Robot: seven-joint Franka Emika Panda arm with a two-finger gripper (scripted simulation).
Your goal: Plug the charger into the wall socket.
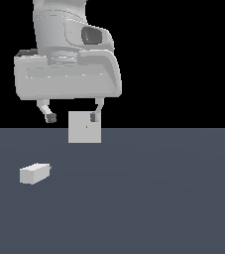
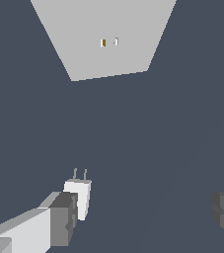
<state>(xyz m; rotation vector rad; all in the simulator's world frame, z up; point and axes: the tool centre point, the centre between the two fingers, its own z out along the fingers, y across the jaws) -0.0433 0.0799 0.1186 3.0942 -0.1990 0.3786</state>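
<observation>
While you view the scene from the exterior camera, note that the claw [image 1: 73, 117] hangs above the bench [image 1: 158, 198] with its two fingers spread wide apart and gripping nothing. You see the wall socket [image 1: 84, 127] as an upright off-white square plate standing on the bench, between the fingertips in this view; whether it lies behind them or level with them cannot be told. The charger [image 1: 33, 173] lies flat on the bench, well apart from the socket, toward the exterior view's left and nearer the camera. Its long axis runs mostly away from the exterior camera, slanting to the right, with the short grey stub on the end toward the exterior view's right. In the wrist view you find the charger [image 2: 78, 196] just beside one finger [image 2: 63, 220], its two thin prongs pointing toward the socket [image 2: 106, 44], which shows two small slots at its centre.
</observation>
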